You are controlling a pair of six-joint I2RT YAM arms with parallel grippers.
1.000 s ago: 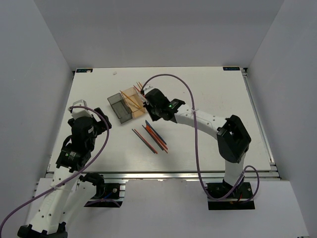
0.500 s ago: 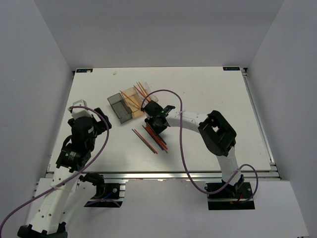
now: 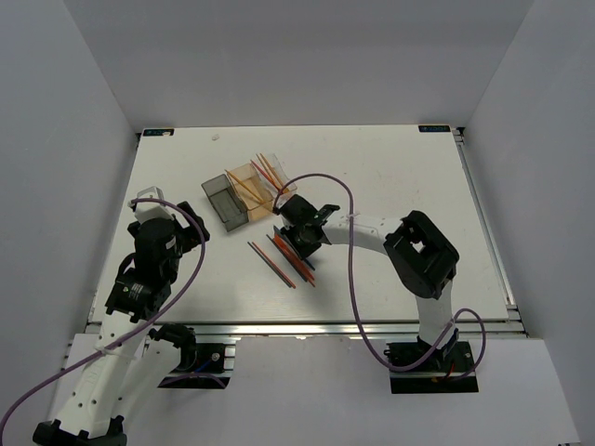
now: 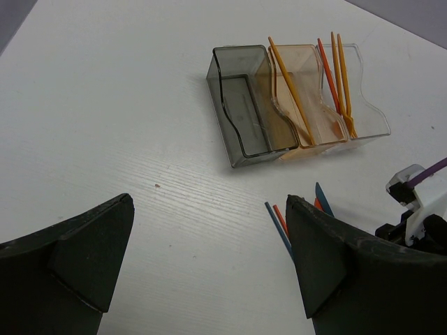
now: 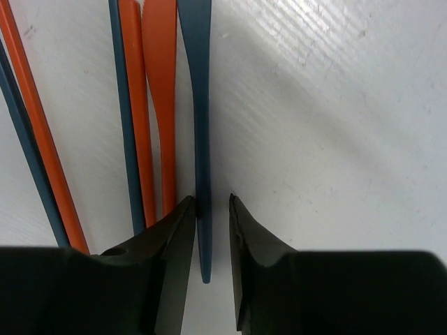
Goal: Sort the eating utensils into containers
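Three joined containers stand at the back left: smoky grey point(image 3: 223, 200), amber point(image 3: 245, 189) and clear point(image 3: 267, 177). One orange utensil point(image 4: 290, 91) leans in the amber bin. Orange and red ones point(image 4: 341, 77) lean in the clear bin. Several blue and orange utensils point(image 3: 279, 260) lie on the table. My right gripper point(image 5: 211, 202) is low over them. Its jaws are narrowly open astride the end of a blue utensil point(image 5: 201, 105); the left finger touches it. My left gripper point(image 4: 209, 209) is open and empty, held above the table to the left.
Orange utensils point(image 5: 162, 105) and a thin blue one point(image 5: 119, 105) lie tight against the left of the straddled blue one. The right arm's wrist and purple cable point(image 4: 419, 202) sit just beyond the loose pile. White enclosure walls ring the table.
My right gripper has moved from over the clear bin toward me and down onto the loose utensils, ending astride a blue one. The left arm has not moved.
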